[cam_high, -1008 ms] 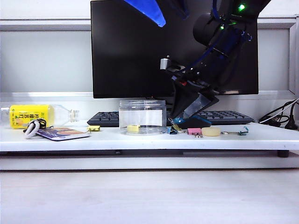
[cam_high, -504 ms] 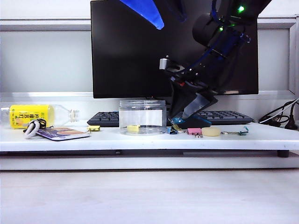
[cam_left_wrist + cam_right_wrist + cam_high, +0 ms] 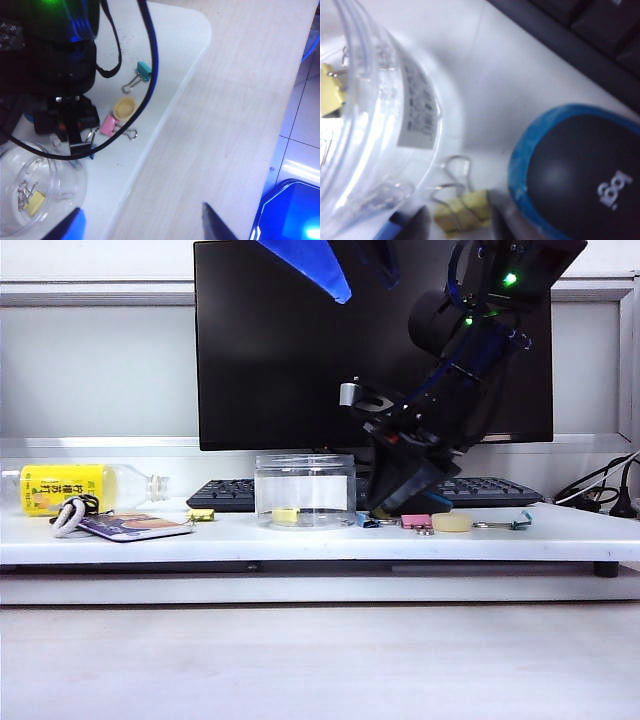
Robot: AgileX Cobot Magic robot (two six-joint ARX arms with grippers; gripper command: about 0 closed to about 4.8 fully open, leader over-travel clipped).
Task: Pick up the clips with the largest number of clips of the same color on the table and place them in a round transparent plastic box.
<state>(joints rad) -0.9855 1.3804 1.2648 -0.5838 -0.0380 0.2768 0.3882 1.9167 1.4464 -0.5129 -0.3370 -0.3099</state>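
The right end effector [image 3: 457,220] is reaching down to the bench [image 3: 300,535] just beside the round transparent plastic box [image 3: 305,490], and its two dark fingertips are bracketing a pale-yellow clip [image 3: 462,210] that is lying on the white surface between the box wall and a dark mouse with a blue rim [image 3: 580,170]. The jaws are standing partly apart on either side of the clip body; whether they are already pressing on it cannot be told, since the fingertips are cut off at the frame edge and blurred. The left end effector [image 3: 142,225] is hanging high above the bench with its fingers partly open and nothing between them. One yellow clip [image 3: 35,203] is already lying inside the box, and another [image 3: 201,514] is sitting well apart near the bottle [image 3: 70,488]. The clip is probably light, stiff and small, with slick painted sides, so pinching across the flat body rather than the thin wire handles should be holding best; the handles are likely springing or swivelling. In the exterior view the clip being targeted is hidden behind the arm, and the box's clear wall is distorting what lies behind it.
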